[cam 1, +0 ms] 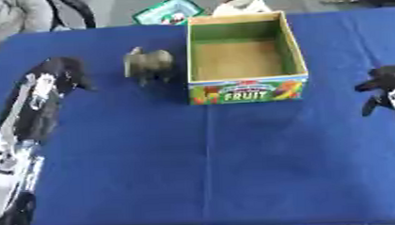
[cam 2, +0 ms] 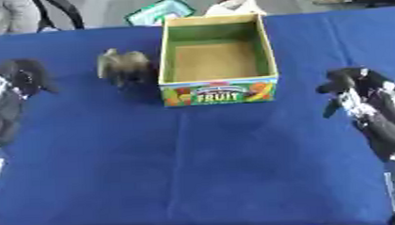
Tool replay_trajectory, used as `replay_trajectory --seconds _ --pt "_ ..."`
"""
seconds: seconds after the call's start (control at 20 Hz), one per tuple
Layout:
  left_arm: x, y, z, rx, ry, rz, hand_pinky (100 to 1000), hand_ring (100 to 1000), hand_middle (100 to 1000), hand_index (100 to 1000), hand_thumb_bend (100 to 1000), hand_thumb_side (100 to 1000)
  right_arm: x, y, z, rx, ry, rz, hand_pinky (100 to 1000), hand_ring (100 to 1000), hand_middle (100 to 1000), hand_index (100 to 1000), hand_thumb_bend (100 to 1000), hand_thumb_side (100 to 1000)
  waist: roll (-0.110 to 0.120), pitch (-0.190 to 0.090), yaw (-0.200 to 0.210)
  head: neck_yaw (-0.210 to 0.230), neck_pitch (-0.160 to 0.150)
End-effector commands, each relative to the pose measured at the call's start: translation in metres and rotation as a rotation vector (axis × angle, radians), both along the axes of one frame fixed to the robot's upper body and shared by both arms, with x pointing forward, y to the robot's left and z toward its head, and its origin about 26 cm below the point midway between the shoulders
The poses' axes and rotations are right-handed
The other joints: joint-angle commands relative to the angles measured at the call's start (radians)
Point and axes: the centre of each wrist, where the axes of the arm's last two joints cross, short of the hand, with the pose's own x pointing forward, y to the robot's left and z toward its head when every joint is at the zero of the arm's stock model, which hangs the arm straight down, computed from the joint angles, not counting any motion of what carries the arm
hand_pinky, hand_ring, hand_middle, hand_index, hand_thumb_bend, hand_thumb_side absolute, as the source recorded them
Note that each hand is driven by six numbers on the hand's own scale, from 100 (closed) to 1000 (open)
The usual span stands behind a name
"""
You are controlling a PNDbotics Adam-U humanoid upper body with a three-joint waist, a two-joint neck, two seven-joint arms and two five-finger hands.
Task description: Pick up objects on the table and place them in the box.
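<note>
Your left robot hand [cam 1: 64,72] hangs over the blue-clothed tabletop [cam 1: 203,170] with its fingers curled and nothing in them, a short way left of the small grey-green animal figure [cam 1: 148,64]. Your right robot hand [cam 2: 348,88] sits near the right edge, fingers bent downward and also empty, apart from the box. The figure stands on the cloth just beside the left wall of the open cardboard box with the "FRUIT" label [cam 1: 248,91]; only the box's bare brown floor shows inside.
</note>
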Motion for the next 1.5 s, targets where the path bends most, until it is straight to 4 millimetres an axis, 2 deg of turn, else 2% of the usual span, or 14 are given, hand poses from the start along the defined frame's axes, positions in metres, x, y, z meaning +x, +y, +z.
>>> replay_trajectory --seconds 0.05,0.25,0.4,0.75,0.95,1.1,1.15,1.25,1.5 --pt "0.001 0.007 0.015 0.073 -0.046 -0.014 588 514 557 703 100 615 -0.001 -0.003 0.009 -0.012 -0.028 -0.003 373 651 511 690 100 449 0.000 -0.016 0.000 0.001 -0.011" --pt "0.004 0.015 0.022 0.154 -0.069 -0.017 595 524 567 722 100 465 -0.001 -0.003 0.009 -0.014 -0.028 -0.002 373 651 511 690 100 449 0.001 -0.016 -0.002 0.000 -0.014" --pt "0.007 0.023 0.033 0.231 -0.103 -0.005 609 542 585 747 137 372 -0.001 -0.003 0.008 -0.015 -0.027 -0.002 373 651 511 690 100 448 0.002 -0.017 -0.004 -0.001 -0.015" --pt "0.023 0.049 0.083 0.568 -0.229 0.057 673 654 701 832 306 192 -0.001 -0.003 0.007 -0.021 -0.021 0.002 372 651 511 691 100 447 0.006 -0.022 -0.012 -0.001 -0.017" --pt "0.039 0.064 0.107 0.775 -0.266 0.088 699 701 736 850 442 173 -0.002 -0.003 0.006 -0.027 -0.018 0.006 372 651 511 691 100 445 0.009 -0.024 -0.021 0.003 -0.019" --pt "0.054 0.074 0.116 0.928 -0.259 0.083 717 734 757 864 540 236 -0.001 -0.003 0.006 -0.032 -0.016 0.010 372 651 511 691 100 446 0.013 -0.025 -0.029 0.005 -0.020" --pt "0.060 0.077 0.119 0.978 -0.254 0.081 725 747 767 871 598 257 -0.001 -0.003 0.006 -0.034 -0.014 0.012 372 651 511 691 100 445 0.015 -0.026 -0.032 0.006 -0.019" --pt "0.071 0.083 0.123 1.076 -0.241 0.086 734 760 777 879 647 290 -0.002 -0.003 0.005 -0.038 -0.012 0.015 372 651 511 691 100 445 0.018 -0.027 -0.038 0.009 -0.018" --pt "0.100 0.092 0.118 1.178 -0.203 0.102 733 762 774 877 677 303 -0.002 -0.003 0.004 -0.047 -0.007 0.018 371 651 511 691 100 445 0.027 -0.030 -0.050 0.012 -0.020"
